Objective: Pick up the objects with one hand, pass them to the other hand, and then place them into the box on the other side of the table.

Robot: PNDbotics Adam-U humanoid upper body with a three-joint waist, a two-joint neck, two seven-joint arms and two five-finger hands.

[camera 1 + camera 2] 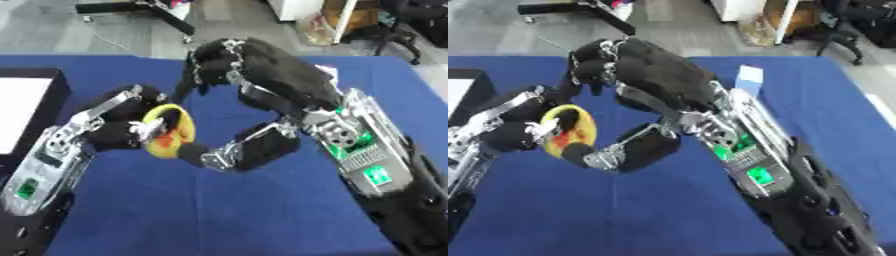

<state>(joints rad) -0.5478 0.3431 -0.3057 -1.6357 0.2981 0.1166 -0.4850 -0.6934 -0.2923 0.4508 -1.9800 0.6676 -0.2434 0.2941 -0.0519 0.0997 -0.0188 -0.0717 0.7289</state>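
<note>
You are holding a yellow-and-orange round toy (168, 131) in the left hand (122, 127), fingers curled round it above the blue table (262, 210). Your right hand (249, 145) is letting go of it, thumb touching its lower edge, fingers apparently not closed. Keep the left closed and draw the right away. The box (31, 107) is lying beyond your left hand.

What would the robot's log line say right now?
stage: handover | left robot hand: shut on yellow object | right robot hand: open, touching it | box: left edge
</note>
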